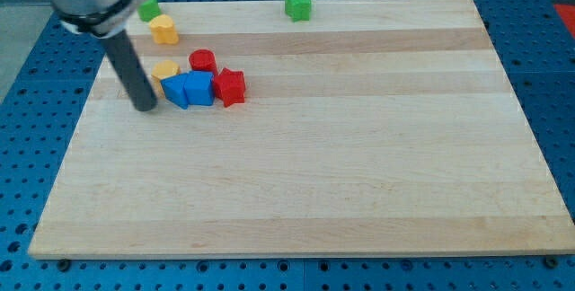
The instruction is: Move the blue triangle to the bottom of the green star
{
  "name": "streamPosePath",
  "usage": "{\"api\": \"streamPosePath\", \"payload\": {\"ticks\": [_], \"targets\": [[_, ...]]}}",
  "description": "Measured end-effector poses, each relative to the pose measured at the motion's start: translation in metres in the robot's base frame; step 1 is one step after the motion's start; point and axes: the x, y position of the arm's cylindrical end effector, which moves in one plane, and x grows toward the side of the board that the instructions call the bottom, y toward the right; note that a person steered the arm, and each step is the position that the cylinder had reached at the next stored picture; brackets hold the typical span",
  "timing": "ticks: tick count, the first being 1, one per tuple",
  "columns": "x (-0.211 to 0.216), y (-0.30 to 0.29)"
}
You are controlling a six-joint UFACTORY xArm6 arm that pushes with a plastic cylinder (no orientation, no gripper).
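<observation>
The blue triangle (174, 92) lies in a cluster at the board's upper left, touching a blue cube (199, 87) on its right. The green star (297, 4) sits alone at the view's top edge of the board, well to the right of and above the cluster. My tip (145, 108) rests on the board just left of the blue triangle, very close to it; I cannot tell whether they touch.
A red star (231, 86) touches the blue cube's right side. A red cylinder (202, 60) and a yellow block (164, 70) sit just above the blue blocks. A yellow heart (164, 30) and a green block (149, 7) lie near the top left corner.
</observation>
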Motion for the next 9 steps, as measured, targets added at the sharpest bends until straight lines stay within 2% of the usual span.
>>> {"api": "streamPosePath", "payload": {"ticks": [2, 3, 4, 5, 7, 9], "targets": [[-0.018, 0.073], [-0.015, 0.065], [0.009, 0.036], [0.014, 0.011], [-0.016, 0.016], [-0.038, 0.050]]}}
